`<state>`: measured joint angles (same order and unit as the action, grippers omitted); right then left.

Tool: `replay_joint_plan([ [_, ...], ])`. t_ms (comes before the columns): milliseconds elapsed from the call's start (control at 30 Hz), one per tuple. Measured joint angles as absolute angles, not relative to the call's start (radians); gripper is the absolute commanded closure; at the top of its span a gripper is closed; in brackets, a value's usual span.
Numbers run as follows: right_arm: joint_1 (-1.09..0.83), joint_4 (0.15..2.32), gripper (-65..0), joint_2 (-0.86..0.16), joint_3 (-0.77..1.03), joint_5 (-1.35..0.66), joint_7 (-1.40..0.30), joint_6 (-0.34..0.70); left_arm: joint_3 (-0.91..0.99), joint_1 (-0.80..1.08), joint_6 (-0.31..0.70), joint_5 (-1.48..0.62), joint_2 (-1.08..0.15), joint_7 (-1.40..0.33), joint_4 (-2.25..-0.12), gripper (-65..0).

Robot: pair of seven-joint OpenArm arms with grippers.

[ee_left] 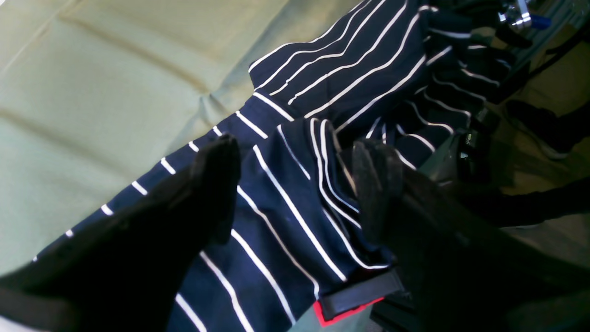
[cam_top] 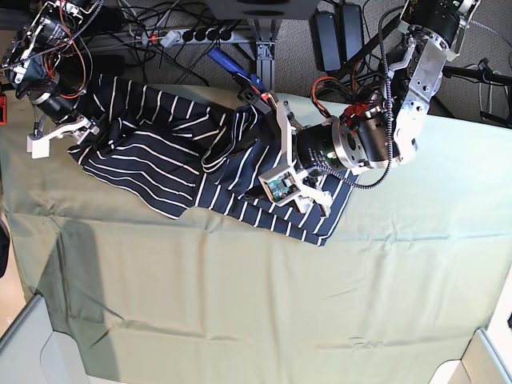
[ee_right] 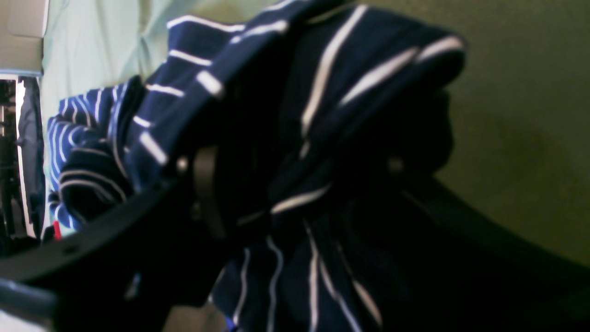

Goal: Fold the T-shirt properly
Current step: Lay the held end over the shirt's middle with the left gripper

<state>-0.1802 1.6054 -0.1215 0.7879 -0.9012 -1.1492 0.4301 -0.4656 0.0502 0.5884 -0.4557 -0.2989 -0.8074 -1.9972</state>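
- Left wrist view: the left gripper (ee_left: 297, 177) has its jaws wide apart above the striped shirt (ee_left: 286, 207), with nothing clenched.
- Right wrist view: the right gripper (ee_right: 302, 182) is also spread, bunched shirt between its fingers; no pinch shows.
- Base view: the shirt lies crumpled along the far side of the green cloth (cam_top: 240, 312). Straightening seems in hand, before folding; next, both grippers should grasp edges and spread it flat.
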Motion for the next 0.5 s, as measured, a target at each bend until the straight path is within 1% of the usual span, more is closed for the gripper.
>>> replay_joint_plan([
  [67,-0.18,1.605,-28.2,-0.122,0.768,-0.901,-1.149,0.43,-0.466,0.05,0.588,-0.456,-0.299,-0.807,-1.997,-41.0],
  [233,-0.18,1.605,-1.7,-0.121,0.721,-0.901,-1.148,0.43,-0.466,0.05,0.588,-0.456,-0.299,-0.808,-1.997,-41.1],
  [267,-0.18,1.605,0.0,-0.121,0.72,-0.902,-1.145,0.43,-0.466,0.05,0.588,-0.456,-0.299,-0.808,-1.997,-41.1],
  [400,-0.18,1.605,0.0,-0.122,0.72,-0.9,-1.143,0.43,-0.46,0.051,0.589,-0.438,-0.299,-0.807,-1.997,-41.0],
  [500,-0.18,1.605,0.0,-0.13,0.733,-0.9,-1.143,0.43,-0.4,0.052,0.59,-0.416,-0.299,-0.808,-1.997,-41.1],
])
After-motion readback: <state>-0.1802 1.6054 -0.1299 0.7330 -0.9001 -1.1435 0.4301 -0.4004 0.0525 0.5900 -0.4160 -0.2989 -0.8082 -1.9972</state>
